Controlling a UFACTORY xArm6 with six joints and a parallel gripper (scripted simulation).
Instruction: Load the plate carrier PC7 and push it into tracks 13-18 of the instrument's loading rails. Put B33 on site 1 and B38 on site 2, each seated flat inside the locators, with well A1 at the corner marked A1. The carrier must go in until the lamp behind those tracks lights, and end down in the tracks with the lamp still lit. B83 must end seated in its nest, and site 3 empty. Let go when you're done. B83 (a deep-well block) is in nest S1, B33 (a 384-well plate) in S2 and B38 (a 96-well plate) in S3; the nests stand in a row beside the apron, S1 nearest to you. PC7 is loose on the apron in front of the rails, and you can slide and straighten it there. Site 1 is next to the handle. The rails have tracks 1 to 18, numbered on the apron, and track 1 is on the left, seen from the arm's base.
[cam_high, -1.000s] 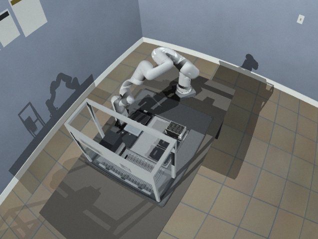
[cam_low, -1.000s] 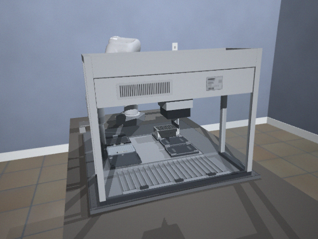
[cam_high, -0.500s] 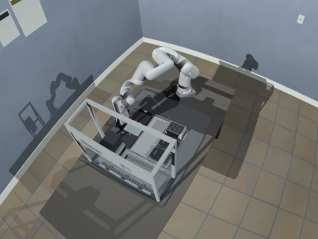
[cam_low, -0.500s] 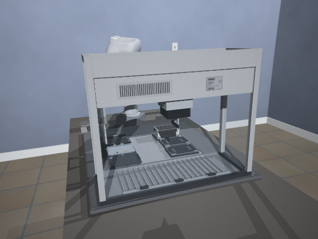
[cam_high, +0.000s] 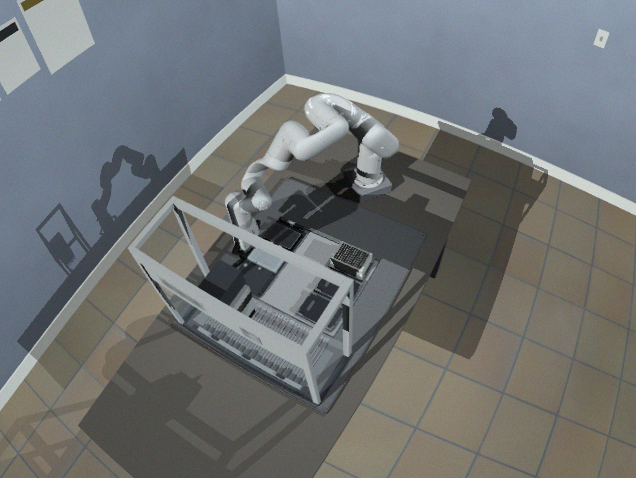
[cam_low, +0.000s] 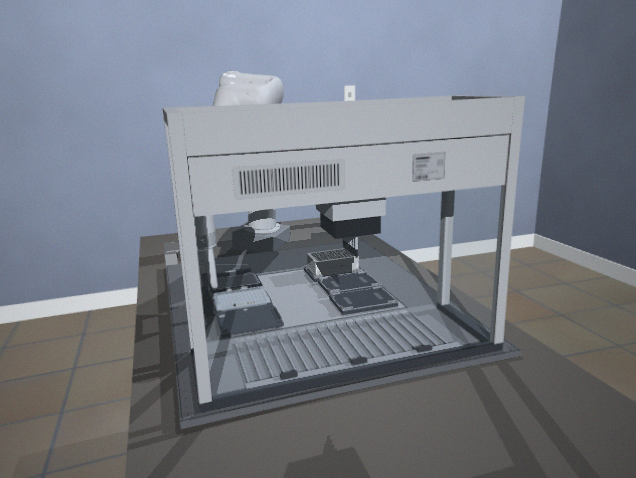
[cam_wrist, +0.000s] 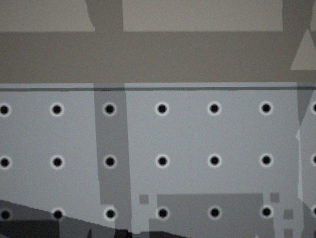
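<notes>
The arm (cam_high: 308, 138) reaches from its base down to the left side of the instrument frame (cam_high: 233, 300), and the gripper (cam_high: 241, 252) hangs low over a pale plate (cam_high: 267, 259). The fingers are opened to their widest and hold nothing. They do not show in the wrist view, which shows the pale board under the instrument (cam_wrist: 190, 135) with rows of small dark holes ringed in white; the board's edge runs straight across the picture, with the brownish table top beyond it.

In the exterior view the same plate (cam_low: 241, 298) sits on the carrier (cam_low: 249, 318), which lies on the apron at the left, in front of the rails (cam_low: 339, 341). The carrier's part nearest the rails is dark and bare. A dark plate (cam_low: 239, 280) lies just behind the pale one; whether it also rests on the carrier cannot be told.

At the other side of the apron stands the row of nests. The deep-well block (cam_low: 329, 262) is tall in the farthest nest in this view, and the two nests (cam_low: 359, 292) nearer the rails look dark and flat.
</notes>
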